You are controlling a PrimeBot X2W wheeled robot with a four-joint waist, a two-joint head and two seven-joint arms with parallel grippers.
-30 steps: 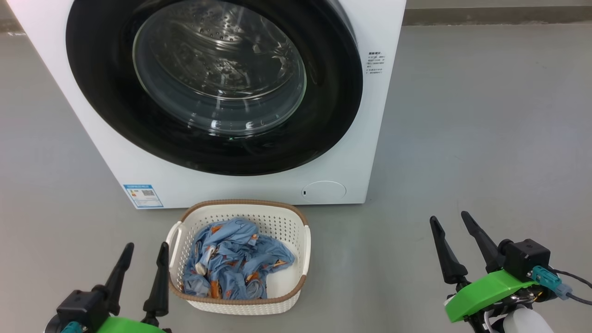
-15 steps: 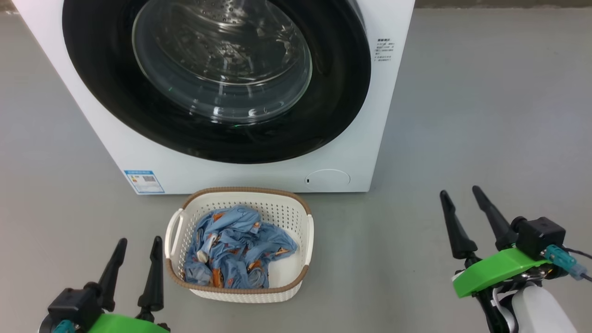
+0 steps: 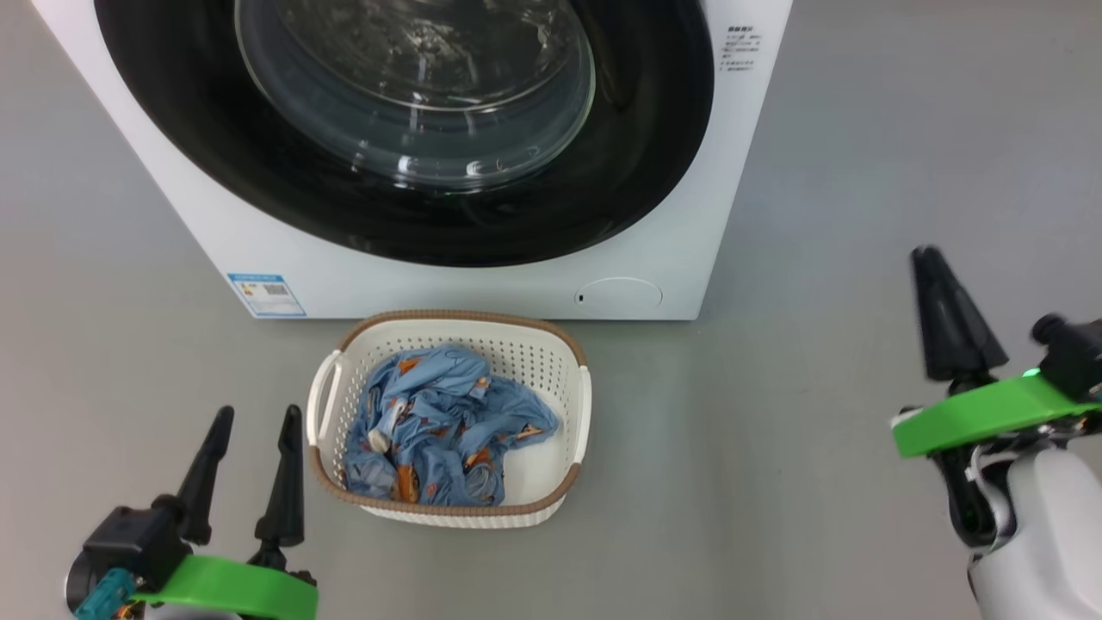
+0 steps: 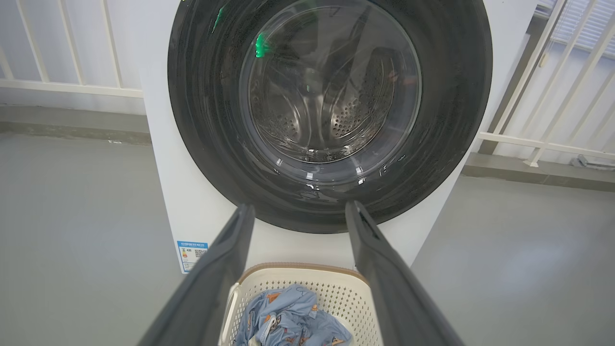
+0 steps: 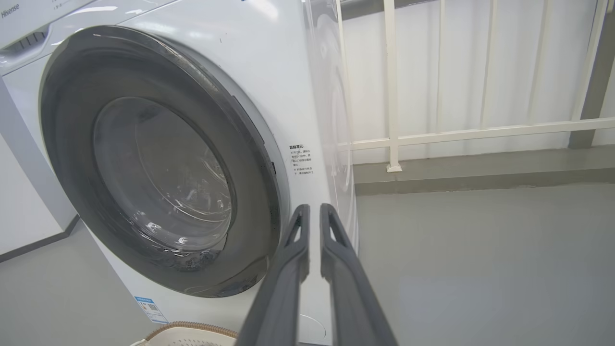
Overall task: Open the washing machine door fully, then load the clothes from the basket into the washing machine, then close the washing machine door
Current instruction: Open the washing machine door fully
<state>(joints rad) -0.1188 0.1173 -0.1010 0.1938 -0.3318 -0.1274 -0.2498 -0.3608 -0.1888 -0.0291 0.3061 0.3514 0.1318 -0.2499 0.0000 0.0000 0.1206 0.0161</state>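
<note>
The white washing machine (image 3: 654, 241) stands ahead, and its round black-rimmed door (image 3: 413, 86) lies flat against the front, closed. On the floor before it sits the cream basket (image 3: 456, 317) holding the light blue printed clothes (image 3: 439, 422). My left gripper (image 3: 257, 413) is open and empty, just left of the basket; in the left wrist view it (image 4: 299, 206) points at the door (image 4: 331, 86) over the basket (image 4: 307, 269). My right gripper (image 3: 928, 256) hovers well right of the machine, fingers nearly together and empty. In the right wrist view it (image 5: 313, 207) points at the machine's right front edge beside the door (image 5: 163, 178).
Grey floor (image 3: 861, 172) spreads open to the right of the machine. A blue energy label (image 3: 265, 294) and a small round flap (image 3: 618, 294) sit low on the front. A white railing (image 5: 391, 86) runs behind the machine.
My right gripper's fingers have come together, and that arm has risen up and to the right. The head camera has tilted, shifting the scene. The left gripper stays open.
</note>
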